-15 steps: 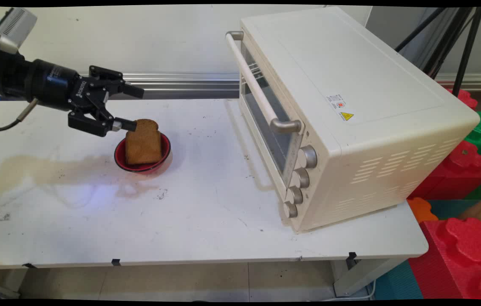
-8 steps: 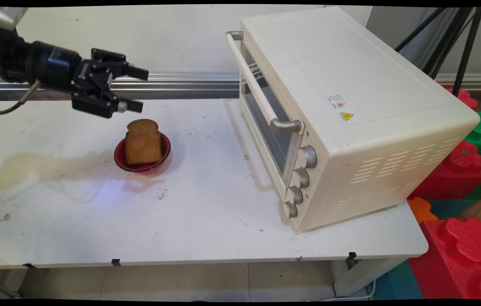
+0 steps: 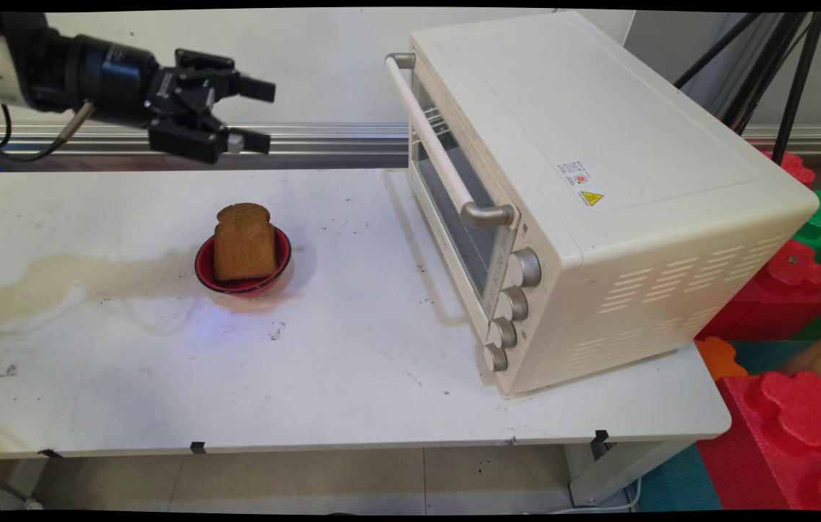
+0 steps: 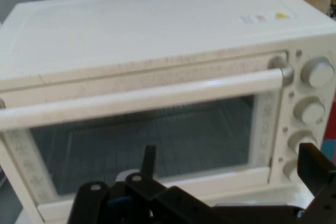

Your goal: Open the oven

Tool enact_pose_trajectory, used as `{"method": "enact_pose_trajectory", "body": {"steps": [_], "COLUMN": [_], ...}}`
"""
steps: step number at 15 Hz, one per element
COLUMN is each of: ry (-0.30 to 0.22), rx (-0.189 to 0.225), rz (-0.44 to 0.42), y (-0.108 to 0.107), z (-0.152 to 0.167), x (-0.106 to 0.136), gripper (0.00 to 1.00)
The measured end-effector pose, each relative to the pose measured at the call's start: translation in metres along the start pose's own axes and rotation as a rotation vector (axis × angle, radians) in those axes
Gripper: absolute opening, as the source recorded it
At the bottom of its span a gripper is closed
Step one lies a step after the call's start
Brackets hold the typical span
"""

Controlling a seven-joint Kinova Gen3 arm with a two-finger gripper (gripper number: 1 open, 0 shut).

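My black gripper [image 3: 262, 114] hangs open and empty above the table's far left, pointing right toward the cream toaster oven [image 3: 599, 196]. Its two fingers stand apart, one above the other. A brown slice of bread [image 3: 244, 243] leans upright in a small red bowl [image 3: 280, 250] on the table, well below and slightly left of the fingertips. The oven's door is closed, with its long handle [image 3: 432, 145] across the glass. In the hand view the oven [image 4: 157, 40] fills the picture, its handle [image 4: 142, 97] running across the glass door and its knobs [image 4: 317, 73] at the right.
The arm's brownish shadow [image 3: 62, 279] spreads over the table's left part. Red, green and orange foam blocks [image 3: 795, 420] stand off the table's right end. Black tripod legs [image 3: 788, 65] rise behind the oven. A metal rail [image 3: 323, 134] runs along the wall.
The gripper has risen from the bowl and moved up and to the right, toward the oven. The bread stays leaning in the bowl.
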Motion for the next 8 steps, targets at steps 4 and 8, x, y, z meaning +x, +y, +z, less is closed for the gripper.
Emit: {"method": "enact_pose_trajectory", "body": {"steps": [4,8], "ry": [0.033,0.039], "rx": [0.01,0.012], "rz": [-0.01,-0.018], "y": [-0.006,-0.011], "z": [0.02,0.046], "x": [0.017,0.03], "gripper": [1.0,1.0]}}
